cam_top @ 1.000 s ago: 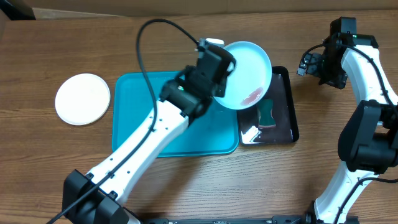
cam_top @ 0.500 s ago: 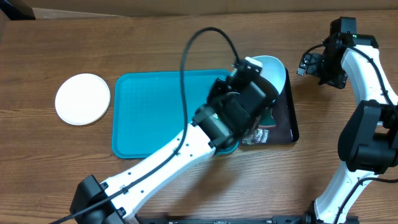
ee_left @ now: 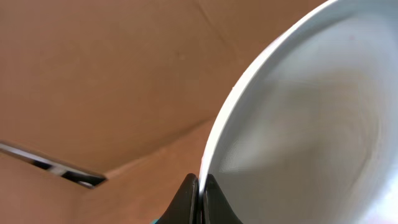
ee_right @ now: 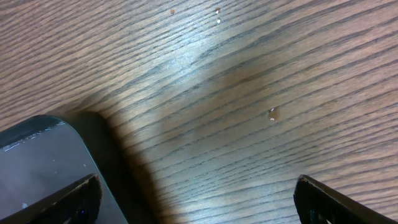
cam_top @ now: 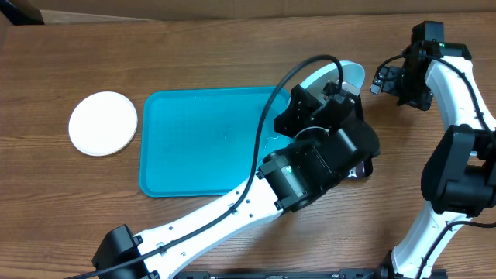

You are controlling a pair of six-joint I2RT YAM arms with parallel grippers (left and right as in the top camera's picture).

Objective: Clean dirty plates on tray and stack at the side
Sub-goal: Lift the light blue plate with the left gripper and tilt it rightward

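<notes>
One light blue plate [cam_top: 350, 74], tilted nearly on edge, is clamped at its rim in your left gripper [ee_left: 199, 190], just past the right edge of the tray [cam_top: 194, 139]. Your right gripper [cam_top: 385, 80], spread and empty, hangs seemingly just rightward of it.

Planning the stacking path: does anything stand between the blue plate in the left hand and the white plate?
Only the turquoise tray lies flat between the blue plate and the white plate; its visible surface is bare, so nothing upright blocks the way.
</notes>
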